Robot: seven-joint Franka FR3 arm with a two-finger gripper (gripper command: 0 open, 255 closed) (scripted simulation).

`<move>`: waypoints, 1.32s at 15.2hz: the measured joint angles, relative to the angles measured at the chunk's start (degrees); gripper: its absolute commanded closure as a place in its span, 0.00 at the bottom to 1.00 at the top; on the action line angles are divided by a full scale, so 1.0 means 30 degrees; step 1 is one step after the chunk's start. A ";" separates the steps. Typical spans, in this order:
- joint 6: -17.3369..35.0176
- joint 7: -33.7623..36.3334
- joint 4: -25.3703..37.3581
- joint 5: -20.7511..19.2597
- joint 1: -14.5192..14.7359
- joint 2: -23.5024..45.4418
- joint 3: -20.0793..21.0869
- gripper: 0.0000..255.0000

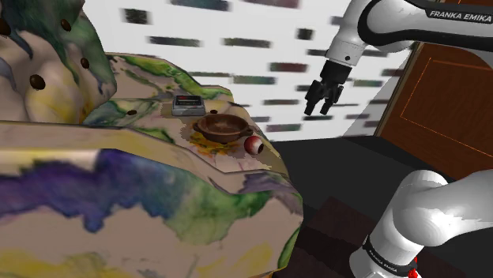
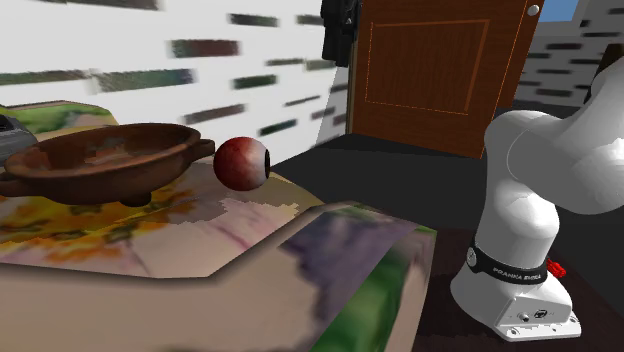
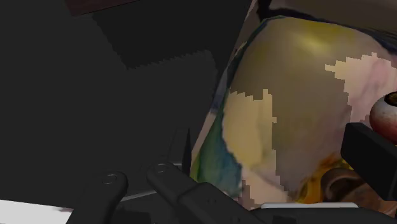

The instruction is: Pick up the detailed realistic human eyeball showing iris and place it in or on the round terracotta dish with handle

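The eyeball [image 1: 253,145], dark red with a pale iris side, lies on the painted cushion surface [image 1: 158,158] just beside the brown round dish [image 1: 223,126], toward the shoulder view's right. In the second exterior view the eyeball [image 2: 241,163] rests a little apart from the rim of the dish [image 2: 105,160], whose handle points to that view's right. My gripper [image 1: 320,107] hangs open in the air, above and to the right of both, beyond the cushion's edge. It appears dark against the wall [image 2: 338,58]. From the wrist, one finger [image 3: 372,159] stands just below the eyeball [image 3: 385,114].
A small grey box [image 1: 188,105] sits behind the dish. The watercolour-patterned upholstery rises into a tall back [image 1: 47,63] at the shoulder view's left. A brown door [image 2: 430,70] stands to the right of the gripper. The arm's white base [image 2: 520,230] stands on dark floor beside the furniture.
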 measured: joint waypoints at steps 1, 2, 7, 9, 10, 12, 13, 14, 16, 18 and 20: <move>0.0000 0.0000 0.0000 0.0000 0.0000 0.0000 0.0000 0.00; 0.0023 0.0298 0.0022 0.0091 0.0045 0.0114 0.0254 0.00; 0.0370 0.2803 0.1283 0.0673 0.0364 0.2460 0.2202 0.00; 0.0422 0.4031 0.1976 0.0881 0.0514 0.3528 0.3102 0.00; 0.0493 0.4555 0.2206 0.0933 0.0557 0.3999 0.3466 0.00; 0.0650 0.5758 0.3115 0.1012 0.0663 0.5401 0.4319 0.00; 0.0608 0.6352 0.3581 0.1027 0.0717 0.6015 0.4699 0.00; 0.0749 0.6809 0.3804 0.0995 0.0736 0.6579 0.4990 0.00; 0.0765 0.8079 0.4975 0.0903 0.0860 0.8135 0.5787 0.00; 0.0709 0.8977 0.5723 0.0761 0.0930 0.9188 0.6261 0.00; 0.1026 0.9389 0.5726 0.0736 0.1014 0.9618 0.6512 0.00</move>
